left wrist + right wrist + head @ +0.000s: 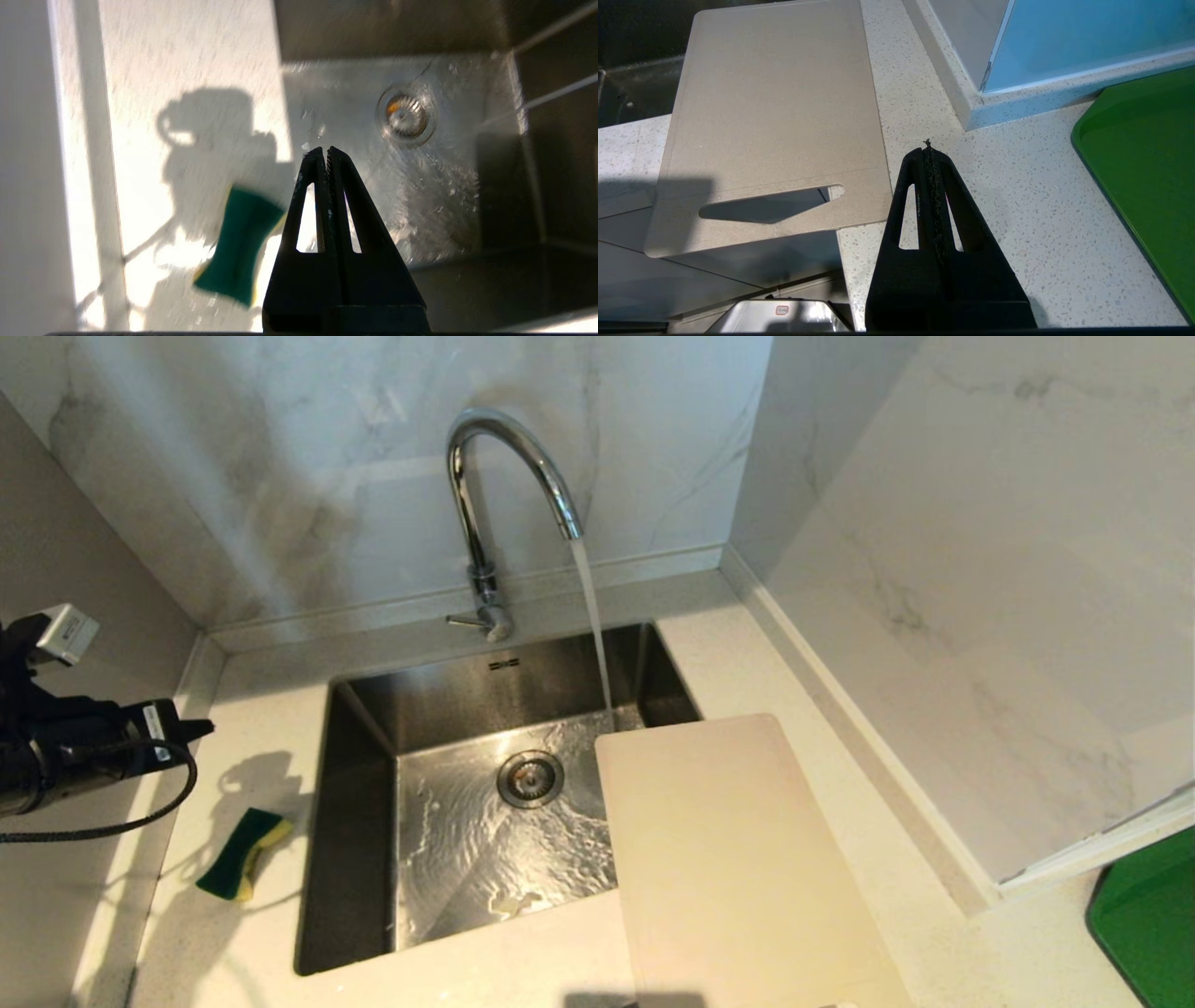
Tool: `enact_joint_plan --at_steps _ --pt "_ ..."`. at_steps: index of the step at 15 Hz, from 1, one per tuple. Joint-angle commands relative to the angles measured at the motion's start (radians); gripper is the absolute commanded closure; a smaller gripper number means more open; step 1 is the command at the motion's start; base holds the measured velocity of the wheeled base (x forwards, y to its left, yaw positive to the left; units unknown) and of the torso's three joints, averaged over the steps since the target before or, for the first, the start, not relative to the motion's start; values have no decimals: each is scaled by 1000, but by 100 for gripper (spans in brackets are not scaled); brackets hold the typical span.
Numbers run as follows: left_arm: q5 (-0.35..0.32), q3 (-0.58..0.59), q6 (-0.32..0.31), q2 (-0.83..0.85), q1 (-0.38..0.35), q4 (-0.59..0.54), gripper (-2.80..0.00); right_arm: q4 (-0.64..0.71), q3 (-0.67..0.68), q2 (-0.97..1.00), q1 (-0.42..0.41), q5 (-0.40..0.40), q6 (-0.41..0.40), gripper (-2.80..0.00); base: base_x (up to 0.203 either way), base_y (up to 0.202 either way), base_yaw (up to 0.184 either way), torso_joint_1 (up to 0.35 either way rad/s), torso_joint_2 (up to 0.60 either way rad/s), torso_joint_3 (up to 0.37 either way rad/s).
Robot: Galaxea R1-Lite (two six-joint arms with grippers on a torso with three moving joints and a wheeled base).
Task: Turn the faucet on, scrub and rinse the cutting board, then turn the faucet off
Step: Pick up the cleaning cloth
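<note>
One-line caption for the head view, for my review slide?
Faucet running into the sink, cutting board bridging its right edge, sponge on the counter, left gripper shut nearby.

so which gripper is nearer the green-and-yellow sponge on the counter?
Left. The left gripper, shut, hangs just above and beside the green-and-yellow sponge left of the steel sink. The right gripper, shut, is past the cream cutting board, across the sink.

The right gripper [928, 151], fingers pressed together, is at lower centre; the cutting board [775, 116] fills the upper left, a green tray [1148, 177] the right edge.
</note>
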State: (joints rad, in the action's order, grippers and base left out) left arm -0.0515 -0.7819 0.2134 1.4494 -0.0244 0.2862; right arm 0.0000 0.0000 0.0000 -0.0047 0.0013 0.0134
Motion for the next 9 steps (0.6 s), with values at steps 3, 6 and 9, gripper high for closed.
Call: enact_joint_plan --at_steps 3,6,9 --pt "-11 91 -15 -1 -31 1 0 0 0 0 0 0 0 0 0 0 0 0 0 0" --pt "-14 148 -29 -3 -57 3 0 0 0 0 0 0 0 0 0 0 0 0 0 0" --pt "-30 170 -32 16 -57 4 0 0 0 0 0 0 0 0 0 0 0 0 0 0"
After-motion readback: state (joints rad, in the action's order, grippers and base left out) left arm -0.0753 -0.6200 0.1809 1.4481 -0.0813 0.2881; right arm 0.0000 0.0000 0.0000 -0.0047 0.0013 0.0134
